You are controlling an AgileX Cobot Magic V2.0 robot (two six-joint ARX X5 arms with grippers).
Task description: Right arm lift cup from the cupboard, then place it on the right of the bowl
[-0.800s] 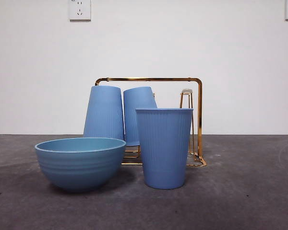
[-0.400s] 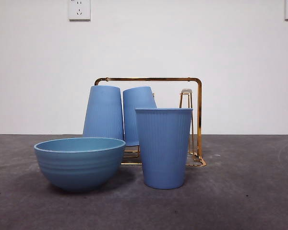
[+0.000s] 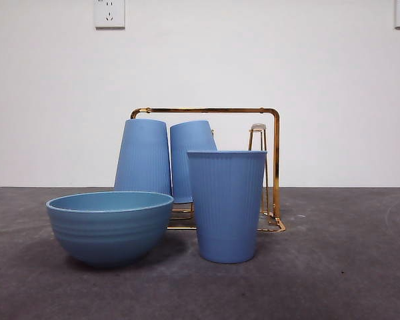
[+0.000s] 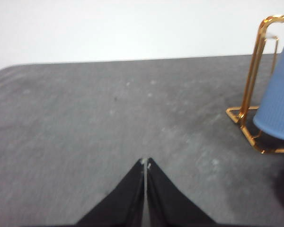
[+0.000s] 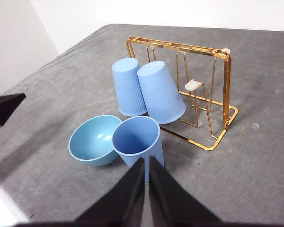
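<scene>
Nothing readable is showing anywhere. The cup (image 3: 227, 205), the bowl (image 3: 110, 227) and the two upturned tumblers (image 3: 144, 157) on the cupboard (image 3: 276, 167) are all showing plain blue or gold surfaces, with no print, label or brand. The wall sockets (image 3: 109, 13) (one at each top corner of the front view) are carrying no lettering that can be made out either.

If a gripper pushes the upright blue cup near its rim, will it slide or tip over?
The cup probably tips: it is tall and narrows toward its base. It looks empty in the right wrist view, so likely light. Its fine ribs may give the fingers some hold.
</scene>
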